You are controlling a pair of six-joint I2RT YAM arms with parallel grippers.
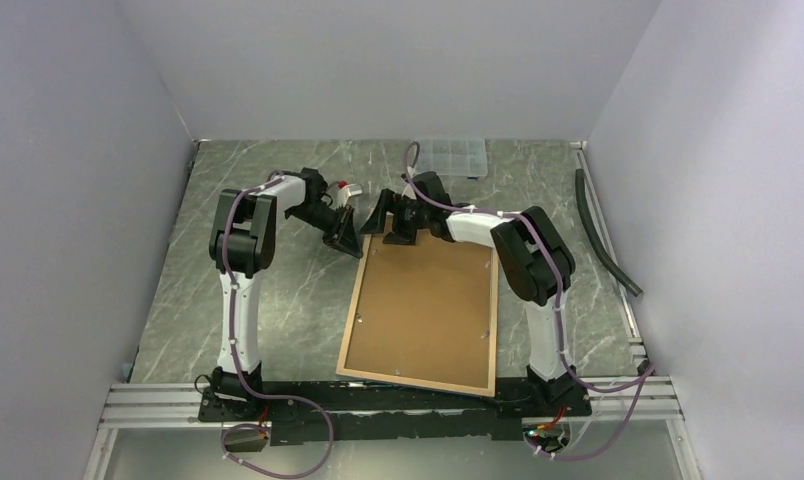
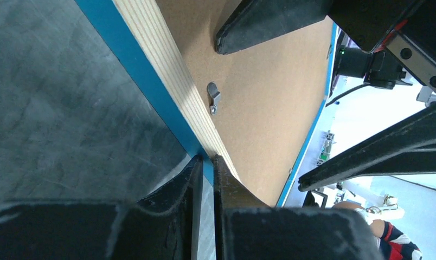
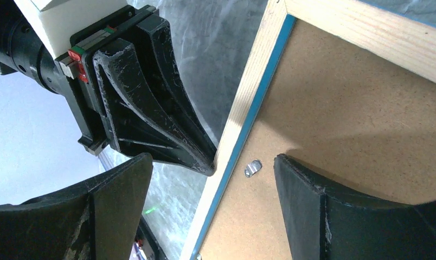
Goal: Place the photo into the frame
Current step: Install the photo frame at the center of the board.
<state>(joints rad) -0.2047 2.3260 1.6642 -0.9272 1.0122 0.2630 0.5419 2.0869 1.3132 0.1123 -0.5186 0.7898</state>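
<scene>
Setting: pale grey walls on three sides, over a marbled grey-green tabletop (image 1: 268, 300).
Left pincer (image 2: 206, 165): mine. It is closed to a thin slit at the far-left corner of the frame (image 3: 367, 38), and the frame's blue edge runs straight into that slit. I judge the rim nipped there.
Right pincer (image 1: 394, 228): mine. Its fingers are spread wide with nothing held. It hangs over the frame's far end, just beside the left pincer, and straddles the left rail.
Clip (image 3: 252, 168): a small metal turn tab on the board's margin, between my right fingers. I cannot tell whether it is locked or loose.
Frame, place: between my two arms, nearer the right one, with its near end at the base rail.
Frame, facing: front down and tan wood rear up, with the brown backing board (image 1: 423, 300) seated inside.
Frame, long axis: runs near to far, the far end leaning slightly to the right.
Photo: not seen in any view. I cannot tell whether it lies beneath the board.
Progress, judged: the board is in, so the loading looks late. If the print is under it, what remains is securing the tabs and turning the frame face up. If it is not, the board has to come out first.
Outlying: a clear compartment box (image 1: 453, 156) at the far edge, well apart, and a black hose (image 1: 606, 235) along the right side.
</scene>
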